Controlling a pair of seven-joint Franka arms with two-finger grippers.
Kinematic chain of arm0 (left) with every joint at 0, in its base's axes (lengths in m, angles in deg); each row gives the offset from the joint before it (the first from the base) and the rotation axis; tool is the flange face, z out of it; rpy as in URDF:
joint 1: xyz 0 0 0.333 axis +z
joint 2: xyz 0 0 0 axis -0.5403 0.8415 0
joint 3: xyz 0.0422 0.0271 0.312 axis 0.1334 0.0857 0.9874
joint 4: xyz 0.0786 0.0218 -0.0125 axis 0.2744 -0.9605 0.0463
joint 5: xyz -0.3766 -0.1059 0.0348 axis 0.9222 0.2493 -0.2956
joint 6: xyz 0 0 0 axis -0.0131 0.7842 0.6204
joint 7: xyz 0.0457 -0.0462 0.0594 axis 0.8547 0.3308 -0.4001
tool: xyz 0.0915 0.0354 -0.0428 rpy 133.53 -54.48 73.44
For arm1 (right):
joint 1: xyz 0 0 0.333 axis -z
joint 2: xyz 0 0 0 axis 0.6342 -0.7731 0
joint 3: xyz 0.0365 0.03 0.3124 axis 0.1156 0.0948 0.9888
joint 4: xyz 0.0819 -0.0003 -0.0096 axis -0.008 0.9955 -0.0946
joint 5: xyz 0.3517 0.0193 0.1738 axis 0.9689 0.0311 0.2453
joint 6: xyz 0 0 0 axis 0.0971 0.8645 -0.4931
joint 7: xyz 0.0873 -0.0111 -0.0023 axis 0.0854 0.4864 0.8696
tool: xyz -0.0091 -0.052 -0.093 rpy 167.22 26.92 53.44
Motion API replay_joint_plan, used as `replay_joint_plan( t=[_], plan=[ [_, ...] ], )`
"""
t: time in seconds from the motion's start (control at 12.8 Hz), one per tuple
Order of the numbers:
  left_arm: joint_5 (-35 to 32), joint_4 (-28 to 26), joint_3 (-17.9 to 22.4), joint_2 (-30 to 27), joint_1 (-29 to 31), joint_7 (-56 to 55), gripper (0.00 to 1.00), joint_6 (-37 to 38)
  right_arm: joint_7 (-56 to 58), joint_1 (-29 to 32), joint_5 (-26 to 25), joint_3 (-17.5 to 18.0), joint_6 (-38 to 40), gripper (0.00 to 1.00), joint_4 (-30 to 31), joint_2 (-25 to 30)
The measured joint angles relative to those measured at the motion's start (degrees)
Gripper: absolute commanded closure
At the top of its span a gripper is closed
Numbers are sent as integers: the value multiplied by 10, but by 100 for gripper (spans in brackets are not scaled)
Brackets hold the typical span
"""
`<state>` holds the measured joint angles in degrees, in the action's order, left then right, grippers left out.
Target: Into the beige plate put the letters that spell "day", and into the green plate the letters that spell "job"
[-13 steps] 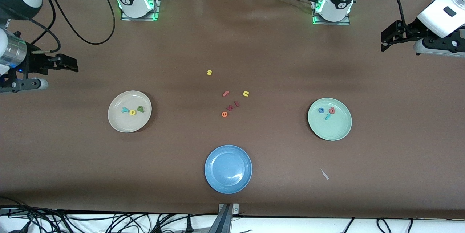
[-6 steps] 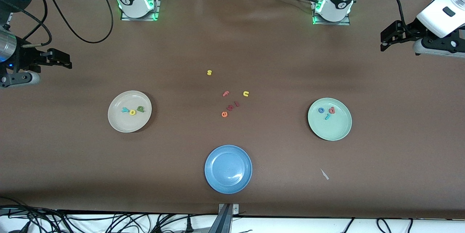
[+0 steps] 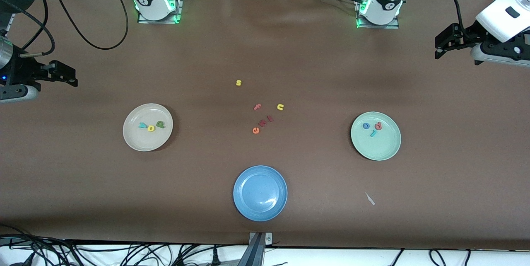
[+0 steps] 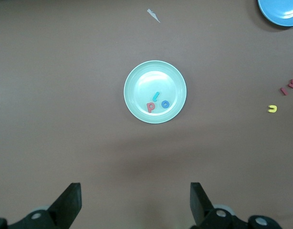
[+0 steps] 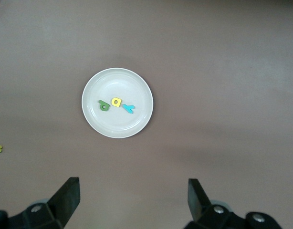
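Brown counter (image 3: pixel 265 50): "day" letters (image 3: pixel 151 126) lie in beige plate (image 3: pixel 136 141), "job" letters (image 3: pixel 372 128) in green plate (image 3: pixel 385 150); left claw (image 3: pixel 445 44) and right claw (image 3: pixel 62 76) hang released, well outside the plates, so the only likely risk is a stray return sweep nudging a plate.

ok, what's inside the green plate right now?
Three small letters lie in the green plate: a blue "o", a pinkish-red "b" and a teal "j", close together on the part nearer the robots. Nothing covers them; its underside is hidden.
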<state>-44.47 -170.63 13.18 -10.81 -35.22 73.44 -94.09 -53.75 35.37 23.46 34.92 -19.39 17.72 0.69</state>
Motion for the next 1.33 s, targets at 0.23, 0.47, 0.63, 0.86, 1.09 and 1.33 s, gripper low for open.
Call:
replay_joint_plan(
  t=[0.23, 0.47, 0.63, 0.86, 1.09, 1.33],
  plan=[
    [0, -1, 1, 0, 0, 1, 0, 0, 0, 0, 0, 0, 0, 0, 0, 0],
    [0, -1, 1, 0, 0, 1, 0, 0, 0, -2, 0, 0, 1, 0, 0, -3],
    [0, -1, 1, 0, 0, 1, 0, 0, 0, -4, -1, 1, 2, 0, 0, -5],
    [0, -1, 2, 0, 0, 1, 0, 0, 0, -4, -1, 1, 4, 0, 0, -5],
    [0, -1, 2, 0, 0, 1, 0, 0, -2, -5, -1, 1, 9, 0, 0, -5],
    [0, -1, 3, 0, 0, 1, 0, 0, -23, -4, -1, 1, 9, 0, 0, -5]
  ],
)
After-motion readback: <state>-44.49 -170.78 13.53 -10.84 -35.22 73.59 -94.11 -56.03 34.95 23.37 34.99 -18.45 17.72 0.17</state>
